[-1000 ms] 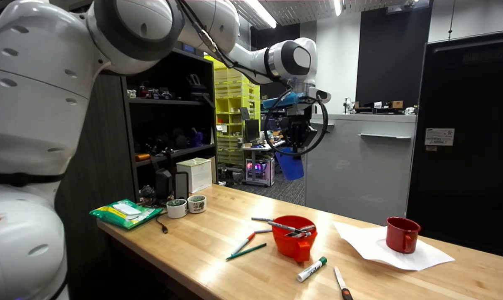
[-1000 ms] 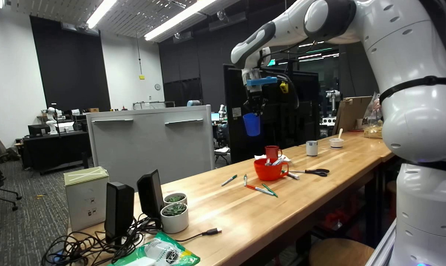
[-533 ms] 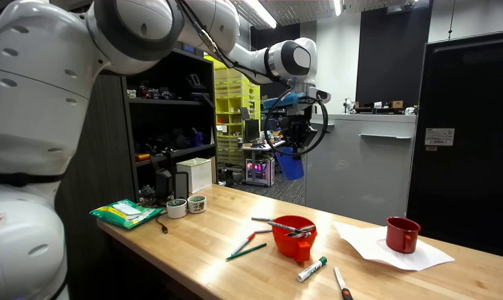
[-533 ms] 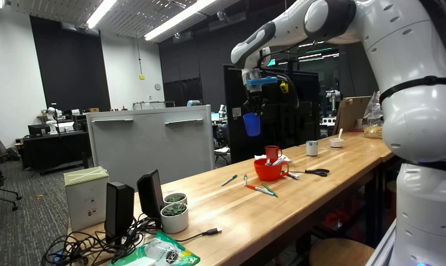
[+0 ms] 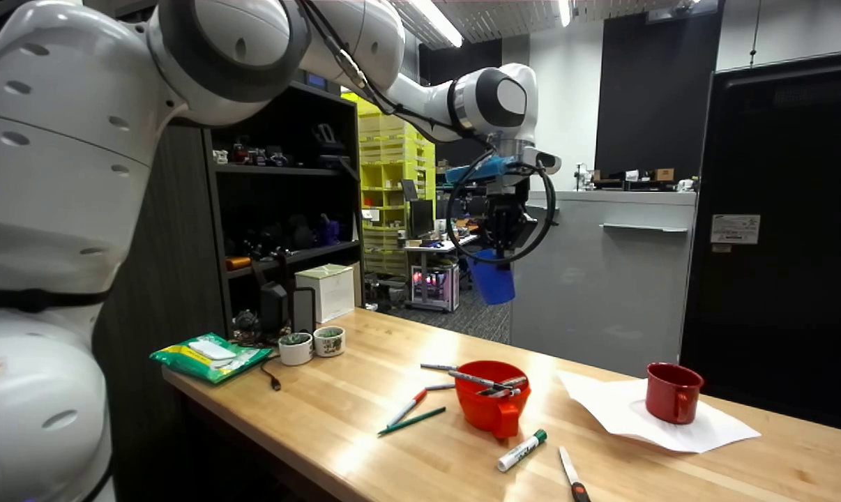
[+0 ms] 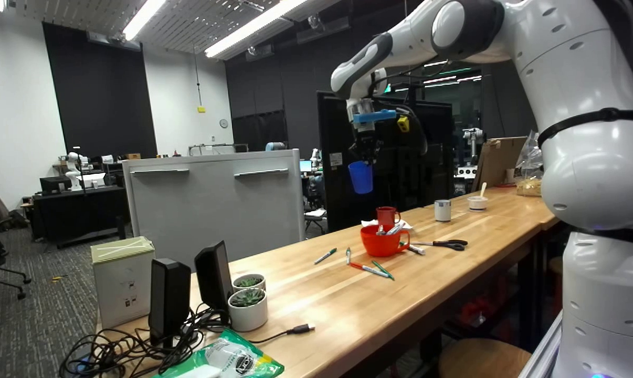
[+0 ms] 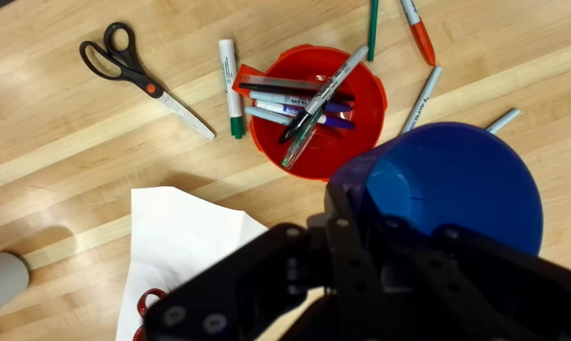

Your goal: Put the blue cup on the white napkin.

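My gripper (image 5: 503,256) is shut on the rim wall of the blue cup (image 5: 494,284), one finger inside and one outside. The cup hangs slightly tilted, high above the table in both exterior views (image 6: 360,178). In the wrist view the fingers (image 7: 356,196) pinch the near side of the cup (image 7: 460,175), and its inside looks empty. The white napkin (image 5: 612,411) lies on the table, its edges slightly raised, with the dark red cup (image 5: 673,396) standing on it. In the wrist view the napkin (image 7: 186,232) is left of my fingers, partly hidden by the gripper.
A red bowl (image 5: 473,401) holding several pens stands beside the napkin, up and to the left of the blue cup in the wrist view (image 7: 368,118). Loose pens and a marker (image 5: 521,451) lie around it. Scissors (image 7: 148,85) lie nearby. A white-grey can (image 6: 442,210) stands farther along the table.
My gripper and the blue cup have shifted a little to the right in both exterior views, and slightly down in an exterior view. The things on the table have not moved.
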Available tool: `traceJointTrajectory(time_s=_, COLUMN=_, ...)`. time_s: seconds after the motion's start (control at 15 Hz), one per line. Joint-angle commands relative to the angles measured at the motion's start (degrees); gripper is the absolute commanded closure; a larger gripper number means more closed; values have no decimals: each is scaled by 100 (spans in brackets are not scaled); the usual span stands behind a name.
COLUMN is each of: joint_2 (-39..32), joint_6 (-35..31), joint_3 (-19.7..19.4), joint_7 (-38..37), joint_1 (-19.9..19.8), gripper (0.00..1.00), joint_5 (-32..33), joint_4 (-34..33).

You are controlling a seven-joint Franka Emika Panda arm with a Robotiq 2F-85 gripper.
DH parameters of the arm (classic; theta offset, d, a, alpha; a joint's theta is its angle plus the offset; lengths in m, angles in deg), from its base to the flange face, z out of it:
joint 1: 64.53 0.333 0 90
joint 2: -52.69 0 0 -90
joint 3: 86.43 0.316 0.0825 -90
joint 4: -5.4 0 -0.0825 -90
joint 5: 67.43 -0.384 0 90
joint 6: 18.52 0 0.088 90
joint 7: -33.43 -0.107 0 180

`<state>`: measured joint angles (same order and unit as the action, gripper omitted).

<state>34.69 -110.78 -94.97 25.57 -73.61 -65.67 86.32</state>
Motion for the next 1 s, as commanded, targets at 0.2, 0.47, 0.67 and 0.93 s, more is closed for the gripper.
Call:
traceJointTrajectory(time_s=0.2, joint_2=-189, joint_6=75, joint_3=-218, joint_7=-127, joint_1=-359, gripper=99, joint_5=-201, joint_4=-387)
traceJointTrajectory(time_s=0.47, joint_2=-616, joint_6=18, joint_3=-307, joint_7=-213, joint_1=-583, gripper=99, joint_5=-417, joint_4=-960)
traceJointTrajectory(time_s=0.67, joint_2=-994, joint_6=18, joint_3=-352, joint_7=-321, joint_1=-764, gripper=99, joint_5=-538, joint_4=-1460)
traceJointTrajectory(time_s=0.93, joint_2=-1486, joint_6=79, joint_3=-379, joint_7=-503, joint_1=-1003, gripper=99, joint_5=-653, joint_4=-2025)
